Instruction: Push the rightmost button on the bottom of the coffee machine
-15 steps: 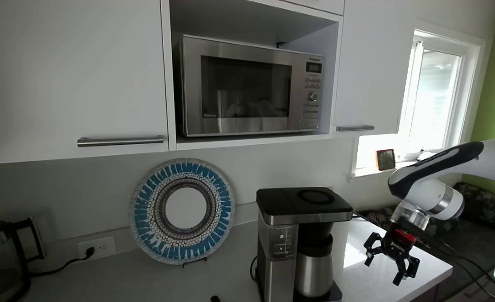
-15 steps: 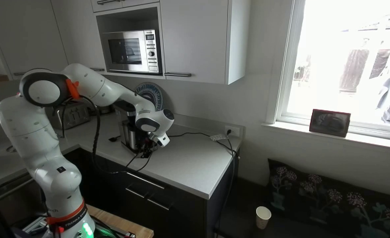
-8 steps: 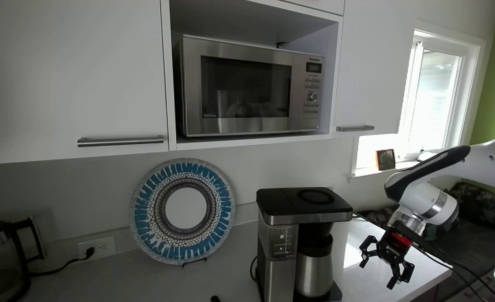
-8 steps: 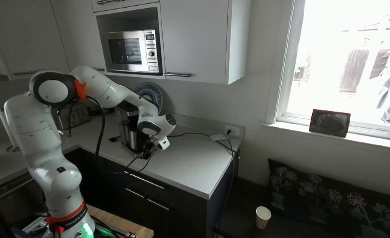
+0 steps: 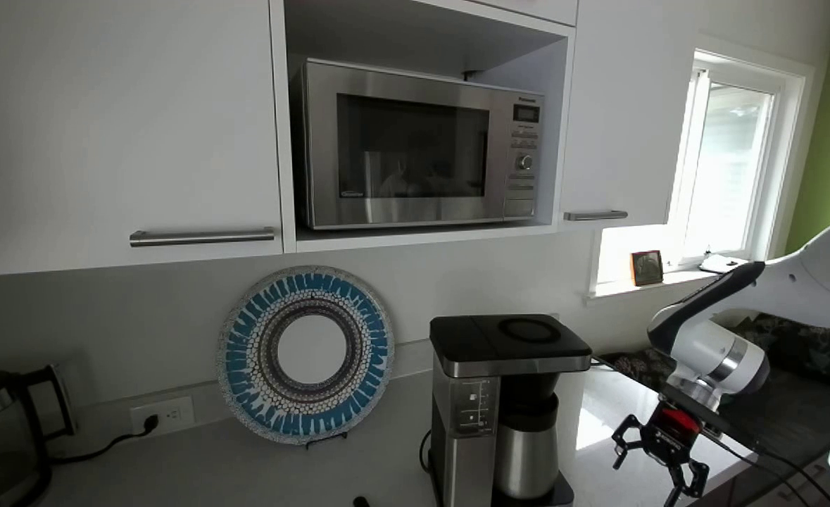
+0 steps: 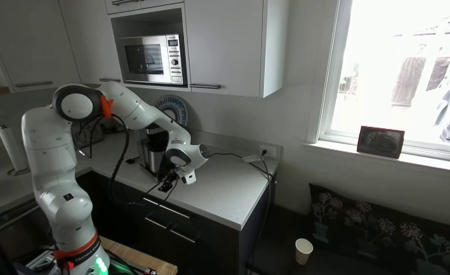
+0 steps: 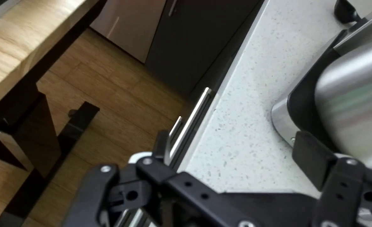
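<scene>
The coffee machine (image 5: pixel 464 451) stands on the counter with a dark flat top, silver column and steel carafe (image 5: pixel 527 458). It also shows in an exterior view (image 6: pixel 144 154), partly behind my arm. In the wrist view the carafe (image 7: pixel 356 104) and the machine's silver-edged base (image 7: pixel 282 118) are at the right. A small round button-like spot (image 7: pixel 293 139) shows on the base's rim beside my right finger; other buttons are hidden. My gripper (image 7: pixel 238 151) is open and empty, its right finger close to the base, touch unclear. It shows in both exterior views (image 5: pixel 645 481) (image 6: pixel 166 186).
The counter's front edge (image 7: pixel 223 94) runs under the gripper, with drawer handles (image 7: pixel 190 121) below. A black scoop-like object (image 7: pixel 345 12) lies beyond the machine. The microwave (image 5: pixel 415 148) sits in the cabinet above. A round blue plate (image 5: pixel 307 354) stands against the wall.
My gripper has moved lower and toward the counter's front edge, staying open. The arm's elbow has swung to the right in an exterior view. The coffee machine has not moved.
</scene>
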{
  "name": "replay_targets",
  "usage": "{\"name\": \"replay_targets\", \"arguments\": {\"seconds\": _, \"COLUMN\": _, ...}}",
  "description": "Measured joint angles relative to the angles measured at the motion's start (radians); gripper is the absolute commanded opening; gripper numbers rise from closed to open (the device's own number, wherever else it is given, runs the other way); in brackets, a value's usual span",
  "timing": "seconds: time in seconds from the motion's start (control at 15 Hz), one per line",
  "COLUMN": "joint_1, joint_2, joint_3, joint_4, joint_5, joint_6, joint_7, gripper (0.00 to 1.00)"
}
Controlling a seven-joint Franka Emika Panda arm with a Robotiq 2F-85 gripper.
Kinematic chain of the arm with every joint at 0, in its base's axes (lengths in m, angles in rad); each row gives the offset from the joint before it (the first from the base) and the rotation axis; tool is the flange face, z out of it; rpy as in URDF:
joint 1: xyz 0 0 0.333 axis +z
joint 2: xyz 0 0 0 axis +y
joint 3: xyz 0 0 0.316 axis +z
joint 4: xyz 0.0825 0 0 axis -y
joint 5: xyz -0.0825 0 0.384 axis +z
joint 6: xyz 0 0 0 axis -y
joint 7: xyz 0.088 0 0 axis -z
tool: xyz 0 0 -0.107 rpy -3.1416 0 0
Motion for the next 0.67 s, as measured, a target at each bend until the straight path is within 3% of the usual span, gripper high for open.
{"name": "replay_targets", "arguments": {"seconds": 0.67, "joint_1": -0.080, "joint_2": 0.164, "joint_3": -0.021, "joint_4": 0.129, "joint_5": 0.160, "joint_6": -0.036, "joint_7": 0.132, "gripper": 1.00}}
